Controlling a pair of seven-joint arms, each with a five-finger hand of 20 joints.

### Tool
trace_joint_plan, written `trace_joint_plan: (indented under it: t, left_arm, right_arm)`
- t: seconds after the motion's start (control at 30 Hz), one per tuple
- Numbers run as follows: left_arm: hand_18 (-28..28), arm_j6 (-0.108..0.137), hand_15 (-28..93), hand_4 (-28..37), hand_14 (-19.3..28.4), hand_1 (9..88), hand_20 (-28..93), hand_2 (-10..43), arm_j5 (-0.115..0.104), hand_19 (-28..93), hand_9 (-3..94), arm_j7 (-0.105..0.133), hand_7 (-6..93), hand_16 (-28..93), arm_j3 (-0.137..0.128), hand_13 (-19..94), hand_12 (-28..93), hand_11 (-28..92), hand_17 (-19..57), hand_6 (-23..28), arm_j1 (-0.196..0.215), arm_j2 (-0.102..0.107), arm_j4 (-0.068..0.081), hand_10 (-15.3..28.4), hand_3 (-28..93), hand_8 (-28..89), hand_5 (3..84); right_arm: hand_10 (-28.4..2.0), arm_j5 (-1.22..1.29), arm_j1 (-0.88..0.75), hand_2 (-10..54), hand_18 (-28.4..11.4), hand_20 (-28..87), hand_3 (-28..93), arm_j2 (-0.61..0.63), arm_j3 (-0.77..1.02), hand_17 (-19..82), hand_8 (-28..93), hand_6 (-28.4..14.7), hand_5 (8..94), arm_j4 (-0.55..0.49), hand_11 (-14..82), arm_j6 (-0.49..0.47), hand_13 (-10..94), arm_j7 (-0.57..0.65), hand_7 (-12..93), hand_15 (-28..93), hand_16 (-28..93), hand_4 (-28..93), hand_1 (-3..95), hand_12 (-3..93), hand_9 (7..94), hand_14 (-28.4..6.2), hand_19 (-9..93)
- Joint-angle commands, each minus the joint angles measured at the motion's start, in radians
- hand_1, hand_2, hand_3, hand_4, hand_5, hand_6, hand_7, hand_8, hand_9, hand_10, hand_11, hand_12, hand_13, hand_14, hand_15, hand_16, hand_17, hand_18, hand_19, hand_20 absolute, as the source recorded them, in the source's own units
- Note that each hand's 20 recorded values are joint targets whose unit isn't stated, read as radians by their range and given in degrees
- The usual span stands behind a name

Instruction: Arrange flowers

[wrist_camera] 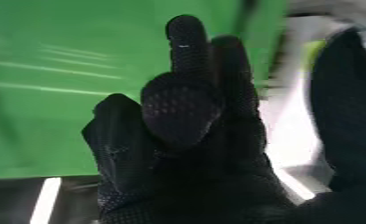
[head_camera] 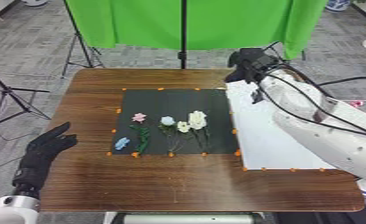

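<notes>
We see the left hand over the left side of the brown wooden table, its fingers extended and relaxed, well apart from the flowers. The right hand is at the table's far right, above the far end of a white sheet. From the right wrist view, we find the right hand open, some fingers pointing up and one bent towards the camera, with green fabric behind.

We have the flowers lying on a black mat, which sits just beside the white sheet. A pink flower lies on the left part with its leafy green stem running towards the near edge, and a blue flower lies near that stem. Farther right we find a pale blue flower, then a cream flower just beside a larger white bloom, probably double. Small orange markers dot the borders of mat and sheet. Black tripods stand on the grey floor beyond the table and to its left.
</notes>
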Motion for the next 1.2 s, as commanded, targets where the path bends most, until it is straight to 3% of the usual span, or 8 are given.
trace_joint_plan:
  t: [0.03, 0.37, 0.6, 0.87, 1.03, 1.2]
  left_arm:
    - [12.6, -0.011, 18, -12.7, 18.5, 31.0, 14, 8.3, 0.005, 15, 44.0, -0.011, 8.7, -2, -0.001, 37, 10, 20, 6.0, 6.3, 0.012, -0.008, -0.001, 14.6, 69, -6, 38.8]
    - [12.7, -0.022, 18, -12.7, 18.5, 31.0, 14, 8.3, 0.007, 15, 44.1, -0.016, 8.6, -2, 0.002, 37, 10, 20, 6.0, 6.3, 0.003, -0.006, 0.003, 14.6, 68, -6, 38.8]
    - [12.7, -0.027, 18, -12.6, 18.5, 31.0, 14, 8.3, 0.007, 15, 44.1, -0.023, 8.5, -2, 0.003, 37, 10, 20, 5.9, 6.3, -0.002, -0.001, 0.004, 14.5, 69, -6, 38.8]
    - [12.7, -0.032, 18, -12.7, 18.6, 31.0, 14, 8.3, 0.011, 15, 44.1, -0.024, 8.5, -2, 0.005, 37, 10, 20, 6.0, 6.3, -0.006, -0.006, 0.006, 14.6, 69, -6, 38.8]
    - [12.7, -0.026, 18, -12.7, 18.5, 31.0, 14, 8.3, 0.01, 15, 44.1, -0.019, 8.5, -2, 0.005, 37, 10, 20, 5.9, 6.3, -0.004, -0.005, 0.005, 14.6, 68, -6, 38.8]
    - [12.6, -0.024, 18, -12.8, 18.5, 31.1, 14, 8.4, 0.011, 15, 44.1, -0.018, 8.5, -2, -0.005, 37, 10, 20, 6.0, 6.3, 0.005, -0.005, -0.001, 14.5, 68, -6, 38.8]
  right_arm:
    - [-15.9, 0.003, -0.015, -8.3, -17.7, 61, 65, -0.036, 0.017, 56, -7, -0.5, 53.4, 0.148, 13.9, -0.109, 82, 0.131, 11, 65, 34, -14, 20.7, 21.4, 68.2, -6.4, 93]
    - [-16.4, -0.027, -0.039, -8.6, -18.5, 60, 64, -0.084, 0.036, 56, -7, -0.5, 52.4, 0.299, 12.9, -0.129, 83, 0.181, 10, 65, 34, -13, 21.2, 21.3, 67.8, -6.8, 93]
    - [-15.9, -0.002, -0.079, -9.1, -18.3, 59, 65, -0.085, 0.065, 56, -7, 0.6, 53.5, 0.335, 13.6, -0.127, 83, 0.207, 11, 65, 34, -13, 23.5, 21.3, 68.7, -6.7, 93]
    - [-11.8, 0.076, -0.115, -9.5, -16.2, 60, 69, -0.092, 0.052, 59, -11, 3.4, 60.3, 0.351, 17.9, 0.026, 86, 0.172, 18, 66, 33, -17, 40.4, 20.8, 75.2, -3.8, 93]
    - [-8.4, 0.118, -0.117, -9.5, -15.4, 62, 61, -0.087, 0.023, 62, 1, 2.9, 68.9, 0.351, 7.2, 0.175, 89, 0.171, 21, 66, 34, -21, 55.6, 34.4, 86.4, -2.1, 93]
    - [-7.0, 0.227, -0.186, -9.5, -15.0, 63, 61, -0.043, 0.124, 65, 5, 2.4, 77.5, 0.205, 7.3, 0.278, 92, 0.209, 24, 66, 34, -21, 60.5, 37.7, 91.9, -1.0, 93]
